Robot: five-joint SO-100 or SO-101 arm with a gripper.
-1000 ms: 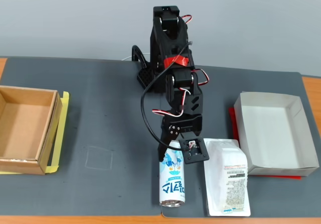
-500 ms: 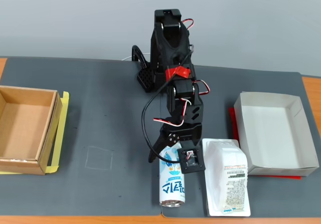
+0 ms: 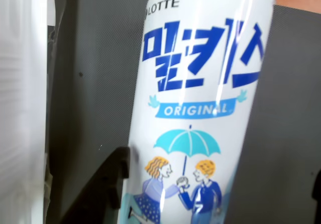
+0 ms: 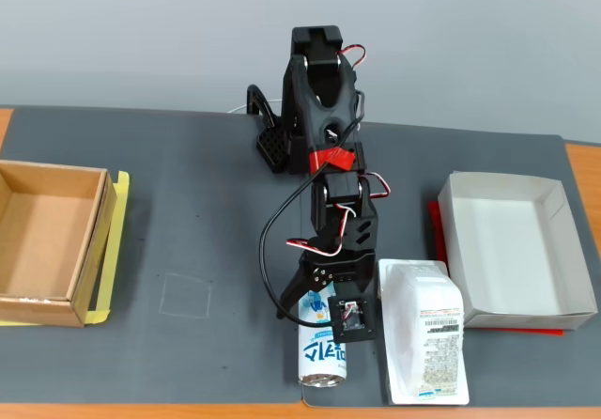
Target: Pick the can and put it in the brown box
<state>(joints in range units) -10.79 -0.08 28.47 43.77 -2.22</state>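
Presently catalogued, fixed view first. Can (image 4: 322, 353): lying on its side on the dark mat (image 4: 207, 212), silver end toward the near edge of the table, blue lettering showing on its lower half; its upper half is covered by the arm's wrist and camera block. Gripper (image 4: 321, 308): over the can's upper part, one dark finger (image 4: 293, 297) splayed out to the view's left of the can; the other finger is hidden under the camera block. Fingers stand spread apart with the can between them; whether either touches the can cannot be made out.

Wrist view: can (image 3: 200, 108) fills the middle, bottom cut off by the frame; one dark finger (image 3: 103, 189) just beside its left flank, a sliver of dark part at the right edge, too little to identify. White blur at the left edge is the plastic-wrapped package (image 3: 22, 103).

Neighbours, fixed view: package (image 4: 424, 330) just beside the can on the view's right, narrow gap between. White paper tray (image 4: 521, 250) farther right. Brown box (image 4: 47, 240): far left, cut off by the frame, well apart from the can, sitting on a yellow sheet (image 4: 105, 259). Bare mat lies between can and box. Can's silver end sits near the mat's front edge.
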